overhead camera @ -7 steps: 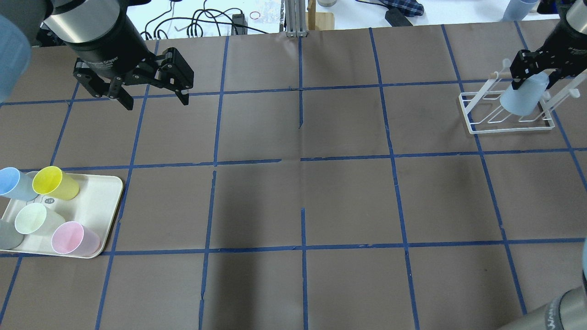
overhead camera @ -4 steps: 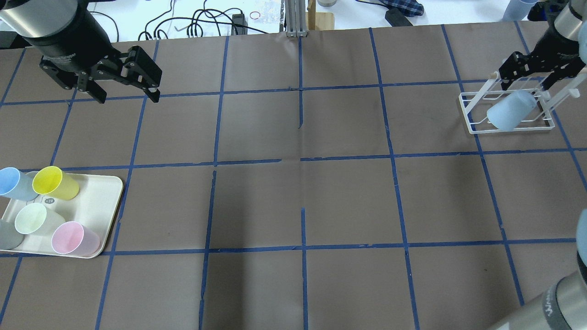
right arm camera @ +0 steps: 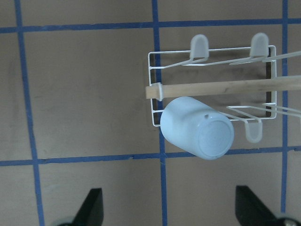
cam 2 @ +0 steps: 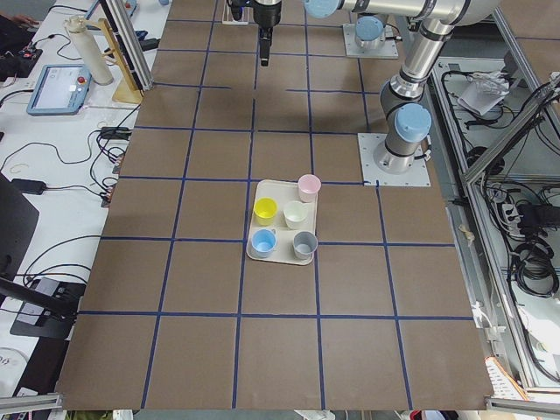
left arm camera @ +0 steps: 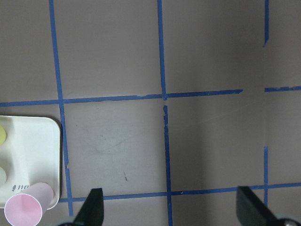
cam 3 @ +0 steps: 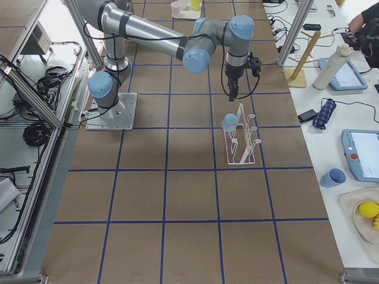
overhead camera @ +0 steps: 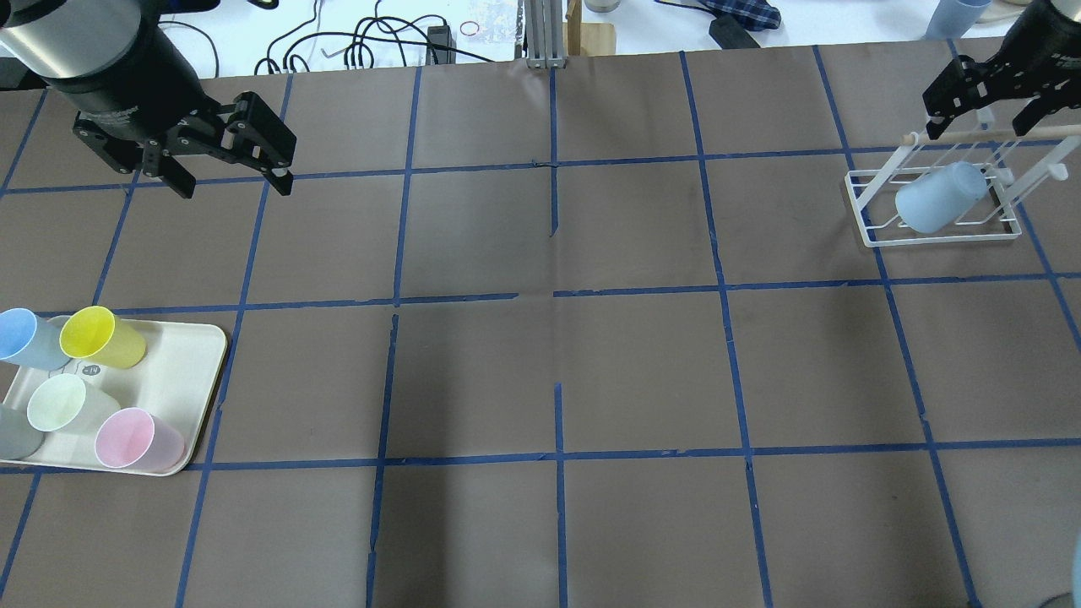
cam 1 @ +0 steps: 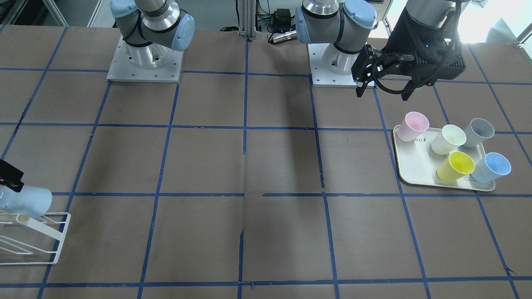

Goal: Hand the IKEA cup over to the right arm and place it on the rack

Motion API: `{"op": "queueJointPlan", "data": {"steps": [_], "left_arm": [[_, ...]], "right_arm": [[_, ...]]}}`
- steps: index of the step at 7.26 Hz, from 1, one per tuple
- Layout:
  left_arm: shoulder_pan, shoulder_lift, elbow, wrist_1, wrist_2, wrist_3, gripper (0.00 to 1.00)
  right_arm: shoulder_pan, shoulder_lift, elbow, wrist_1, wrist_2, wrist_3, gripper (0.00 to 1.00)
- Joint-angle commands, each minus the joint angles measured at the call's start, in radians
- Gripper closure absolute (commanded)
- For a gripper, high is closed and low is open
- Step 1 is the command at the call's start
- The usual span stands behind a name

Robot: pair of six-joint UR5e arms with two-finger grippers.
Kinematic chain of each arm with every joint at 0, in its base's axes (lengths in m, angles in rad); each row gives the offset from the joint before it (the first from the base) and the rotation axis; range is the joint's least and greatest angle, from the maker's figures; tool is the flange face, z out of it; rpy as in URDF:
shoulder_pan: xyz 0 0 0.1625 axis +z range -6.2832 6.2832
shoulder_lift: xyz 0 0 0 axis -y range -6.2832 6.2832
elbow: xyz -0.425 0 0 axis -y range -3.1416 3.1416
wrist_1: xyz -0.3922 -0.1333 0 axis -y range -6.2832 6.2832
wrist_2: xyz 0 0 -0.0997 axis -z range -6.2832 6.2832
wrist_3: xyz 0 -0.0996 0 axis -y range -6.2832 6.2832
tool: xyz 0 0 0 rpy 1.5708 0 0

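The light blue IKEA cup [overhead camera: 937,197] hangs upside down and tilted on a prong of the white wire rack [overhead camera: 870,232], just under its wooden dowel [right arm camera: 216,87]. It also shows in the right wrist view [right arm camera: 197,128] and the front view [cam 1: 25,201]. My right gripper [overhead camera: 974,131] is open and empty, above and just beyond the rack, clear of the cup. My left gripper [overhead camera: 235,187] is open and empty, high over the table's far left, beyond the tray.
A cream tray [overhead camera: 194,371] at the near left holds a yellow cup [overhead camera: 101,336], a blue cup [overhead camera: 25,336], a pale green cup [overhead camera: 59,404], a pink cup [overhead camera: 135,439] and a grey cup [overhead camera: 13,432]. Blue tape lines cross the brown table.
My right gripper has let go of the cup and drawn back from it. The cup has settled lower and tilted on the rack. My left gripper has moved left.
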Motion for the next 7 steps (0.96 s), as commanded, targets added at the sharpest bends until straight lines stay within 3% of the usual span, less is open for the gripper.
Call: {"op": "queueJointPlan", "data": {"steps": [1, 4, 7], "left_arm": [[0.0, 0.0, 0.0, 0.001, 0.003, 0.0, 0.0], [0.0, 0.0, -0.002, 0.001, 0.005, 0.007, 0.0], [0.0, 0.001, -0.007, -0.003, 0.006, 0.005, 0.0]], "right_arm": [[0.124, -0.058, -0.103, 0.154, 0.009, 0.043, 0.0], [0.323, -0.123, -0.127, 0.317, 0.009, 0.164, 0.0], [0.435, -0.155, -0.08, 0.358, 0.014, 0.267, 0.0]]}}
